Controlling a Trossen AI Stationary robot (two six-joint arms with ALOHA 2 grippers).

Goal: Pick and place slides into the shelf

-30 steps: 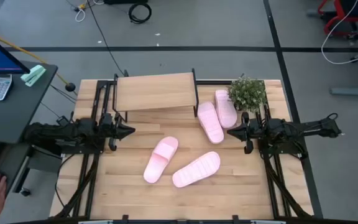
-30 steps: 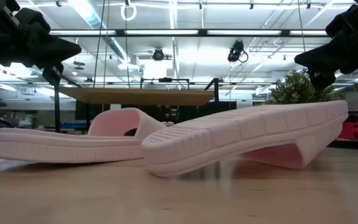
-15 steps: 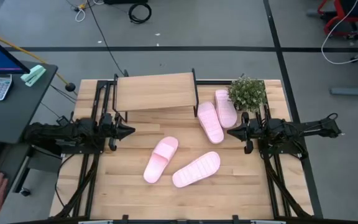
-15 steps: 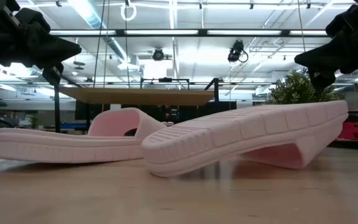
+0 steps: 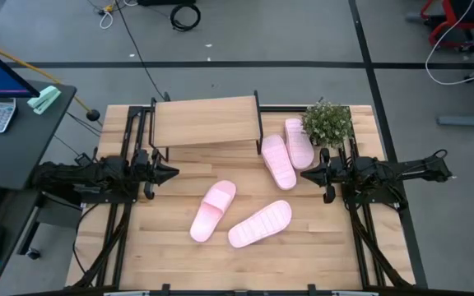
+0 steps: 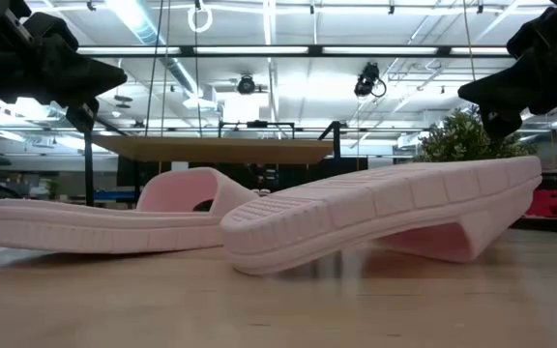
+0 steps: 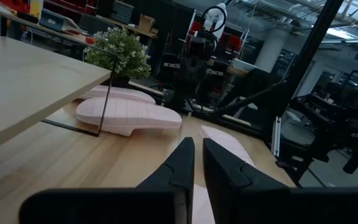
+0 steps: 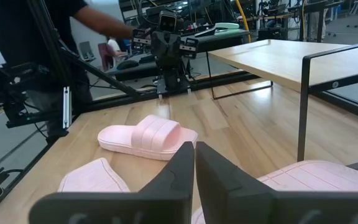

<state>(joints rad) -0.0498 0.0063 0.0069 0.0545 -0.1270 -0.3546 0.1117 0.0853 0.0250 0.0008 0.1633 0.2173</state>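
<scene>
Slides lay in two pairs on the table: two were placed sole-up, side by side, just right of the shelf and touching the plant, and two more were seen near the table's middle, one strap-up, the other sole-up. The shelf top was bare; its underside was hidden from above. The left gripper was held above the table left of centre, fingers together, nothing clamped. The right gripper was held opposite, likewise closed and empty. In the low view the far pair was blocked by the near slides.
</scene>
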